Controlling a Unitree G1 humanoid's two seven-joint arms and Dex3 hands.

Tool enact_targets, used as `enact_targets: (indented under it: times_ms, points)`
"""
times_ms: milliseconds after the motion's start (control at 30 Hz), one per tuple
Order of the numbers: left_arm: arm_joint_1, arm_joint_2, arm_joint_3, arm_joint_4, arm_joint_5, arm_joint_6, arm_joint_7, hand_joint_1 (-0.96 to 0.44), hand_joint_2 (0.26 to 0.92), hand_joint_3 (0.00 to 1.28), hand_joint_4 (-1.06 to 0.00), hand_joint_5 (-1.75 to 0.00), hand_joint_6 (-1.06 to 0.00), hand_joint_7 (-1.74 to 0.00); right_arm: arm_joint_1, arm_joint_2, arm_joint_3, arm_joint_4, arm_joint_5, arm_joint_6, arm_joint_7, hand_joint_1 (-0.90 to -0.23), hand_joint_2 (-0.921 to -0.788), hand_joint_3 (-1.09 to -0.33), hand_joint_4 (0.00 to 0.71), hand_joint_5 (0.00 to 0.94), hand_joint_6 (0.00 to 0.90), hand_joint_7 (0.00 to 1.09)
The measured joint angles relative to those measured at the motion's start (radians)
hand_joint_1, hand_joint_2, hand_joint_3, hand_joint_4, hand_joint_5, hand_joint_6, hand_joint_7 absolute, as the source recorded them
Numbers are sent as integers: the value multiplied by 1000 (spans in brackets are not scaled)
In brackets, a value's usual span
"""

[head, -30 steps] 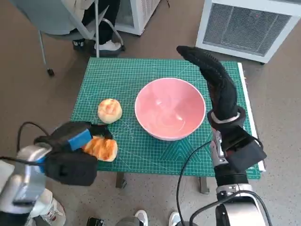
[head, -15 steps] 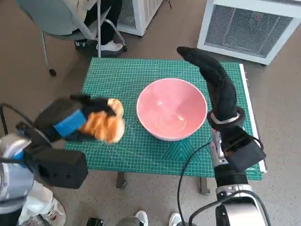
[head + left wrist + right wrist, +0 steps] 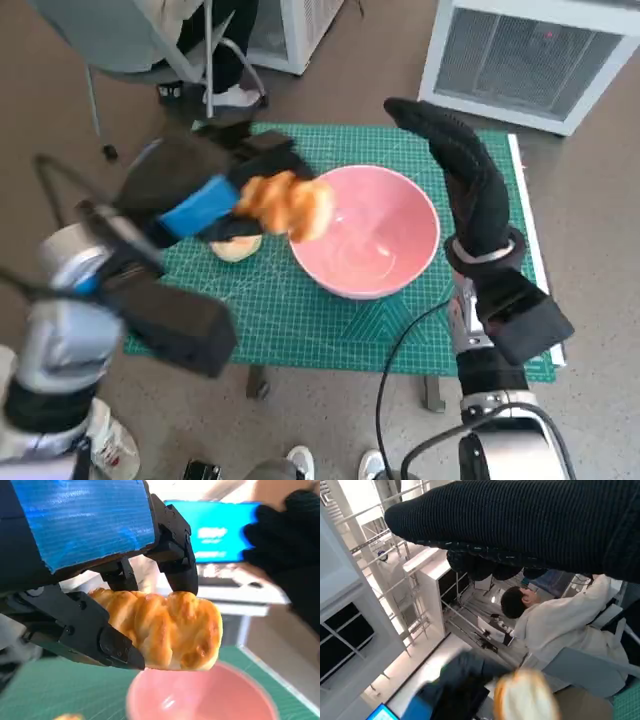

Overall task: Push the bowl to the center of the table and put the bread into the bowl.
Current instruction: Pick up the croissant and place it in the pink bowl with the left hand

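Count of things on and above the table
Two breads are showing, one braided bread [image 3: 288, 205] and one round bun [image 3: 236, 246]; one pink bowl [image 3: 366, 232] is standing.

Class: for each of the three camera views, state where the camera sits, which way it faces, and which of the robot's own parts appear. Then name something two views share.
Head view: on the head, looking steeply down at the green cutting mat; both forearms, left hand, right hand.
Left wrist view: behind the left hand, facing the golden braided bread it holds above the pink bowl.
Right wrist view: behind the gloved right hand, facing the room and a seated person.
Shared: head and left wrist views both show bread and bowl.
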Motion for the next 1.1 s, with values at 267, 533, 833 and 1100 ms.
enact_targets:
  times_ms: [267,533,833,1100]
  points:
    - [-133,-106,-86,324,30,-94,61,1,915,76,-702,-1202,-618,-1130,4,-7,-5,0,0,-12,0,-585,-921,-867,245,144,-1,741]
    - [-222,-202,-159,617,69,-76,69,0,920,127,-653,-1201,-527,-1270,22,-13,-9,-3,2,-16,0,-587,-921,-862,245,151,-1,734]
    - [-227,-228,-206,719,71,-52,-4,-76,855,71,-140,-117,-155,-391,30,-13,-13,-12,22,-13,0,-599,-921,-844,250,162,-1,743]
    - [-225,-206,-203,675,50,10,-136,-187,834,27,-16,-6,-117,-262,32,-12,-15,-18,27,-5,0,-603,-921,-836,254,169,-1,747]
